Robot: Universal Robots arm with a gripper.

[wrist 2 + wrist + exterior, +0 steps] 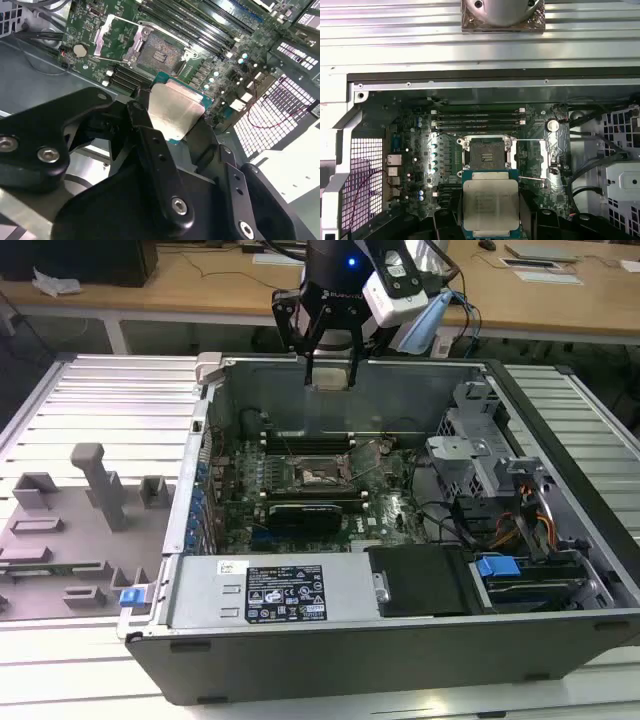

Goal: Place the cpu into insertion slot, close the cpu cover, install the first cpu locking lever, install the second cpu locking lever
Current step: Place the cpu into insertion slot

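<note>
My gripper (330, 368) hangs above the open computer case, over its back wall, shut on the cpu (330, 378). In both wrist views the cpu (176, 111) (490, 204) is a flat square chip with a silvery top and a green rim, held by two edges between black fingers (145, 125). The insertion slot (487, 154) (160, 52) (322, 475) lies bare on the green motherboard, below and apart from the chip. The cpu cover (547, 155) (106, 34) is swung open beside the slot. Two thin wire levers (532, 140) stretch out along it.
Long black memory slots (477, 117) run next to the socket. A long black card (305, 508), a grey power supply (420, 580) and a grey drive cage (470, 455) sit inside the case. Grey fixtures (95, 480) stand at the exterior view's left.
</note>
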